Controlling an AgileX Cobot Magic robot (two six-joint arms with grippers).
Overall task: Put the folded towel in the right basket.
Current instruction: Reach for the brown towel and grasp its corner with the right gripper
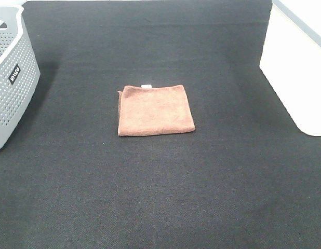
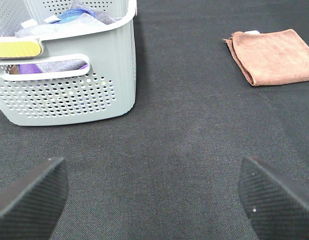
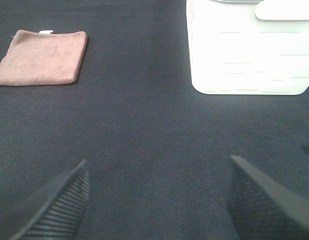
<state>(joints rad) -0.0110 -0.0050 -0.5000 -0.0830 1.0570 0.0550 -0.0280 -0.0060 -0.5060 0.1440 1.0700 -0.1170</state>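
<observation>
The folded towel (image 1: 155,110), a reddish-brown square with a tiny white tag at its far edge, lies flat in the middle of the black table. It also shows in the left wrist view (image 2: 274,56) and the right wrist view (image 3: 42,57). The right basket (image 1: 298,72), a plain white bin, stands at the right edge, and shows in the right wrist view (image 3: 249,50). Neither gripper shows in the exterior high view. My left gripper (image 2: 154,200) is open and empty over bare cloth. My right gripper (image 3: 157,202) is open and empty, short of the white bin.
A grey perforated basket (image 1: 10,83) with a black label stands at the left edge; the left wrist view (image 2: 69,95) shows cloth items inside it. The black table cloth (image 1: 160,197) covers the whole surface.
</observation>
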